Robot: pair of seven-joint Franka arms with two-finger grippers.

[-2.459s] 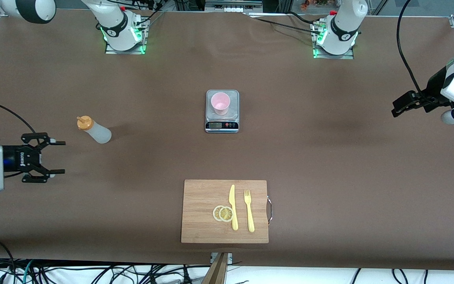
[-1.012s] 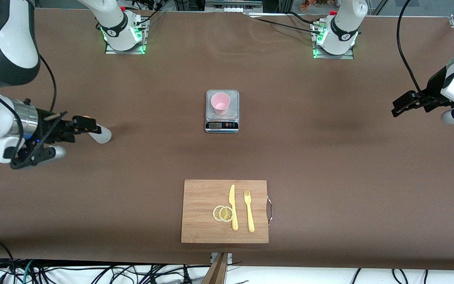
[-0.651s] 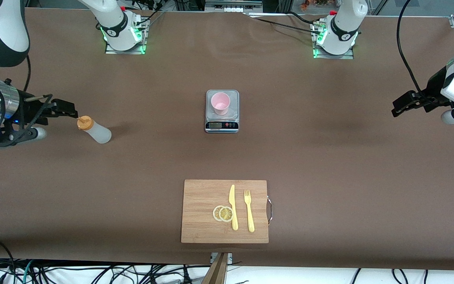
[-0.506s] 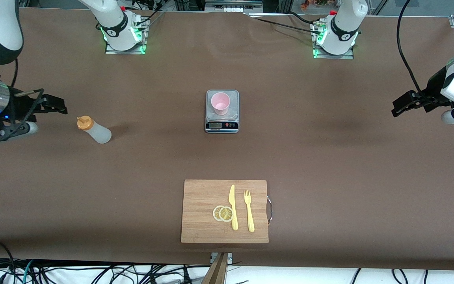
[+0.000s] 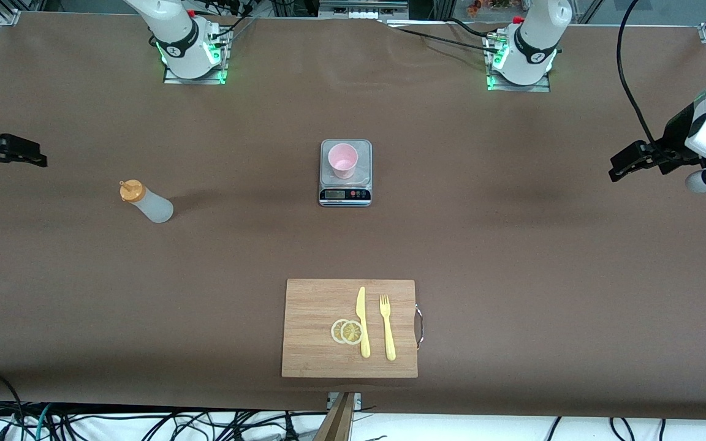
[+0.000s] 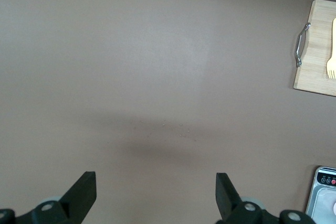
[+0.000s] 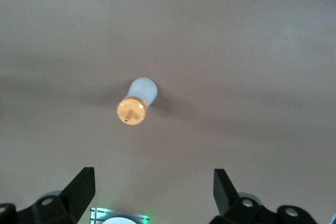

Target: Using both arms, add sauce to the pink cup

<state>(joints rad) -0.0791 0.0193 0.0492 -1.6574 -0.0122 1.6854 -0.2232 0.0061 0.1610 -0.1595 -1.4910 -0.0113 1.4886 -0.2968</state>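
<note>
The sauce bottle (image 5: 148, 202), translucent white with an orange cap, stands on the table toward the right arm's end; in the right wrist view the bottle (image 7: 137, 100) shows from above. The pink cup (image 5: 342, 160) sits on a small kitchen scale (image 5: 345, 195) mid-table. My right gripper (image 5: 37, 160) hovers open and empty over the table's edge at the right arm's end, well apart from the bottle; its jaws (image 7: 152, 179) stand wide. My left gripper (image 5: 615, 170) waits open and empty (image 6: 156, 179) over bare table at the left arm's end.
A wooden cutting board (image 5: 313, 306) lies nearer the front camera than the scale, with a yellow knife (image 5: 362, 321), a fork (image 5: 388, 327) and lemon slices (image 5: 347, 331) on it. The two arm bases (image 5: 192, 58) (image 5: 520, 64) stand at the table's back edge.
My right gripper has swung away from the bottle's cap, toward the table's edge at the right arm's end, still open. The bottle, cup and left arm have not moved.
</note>
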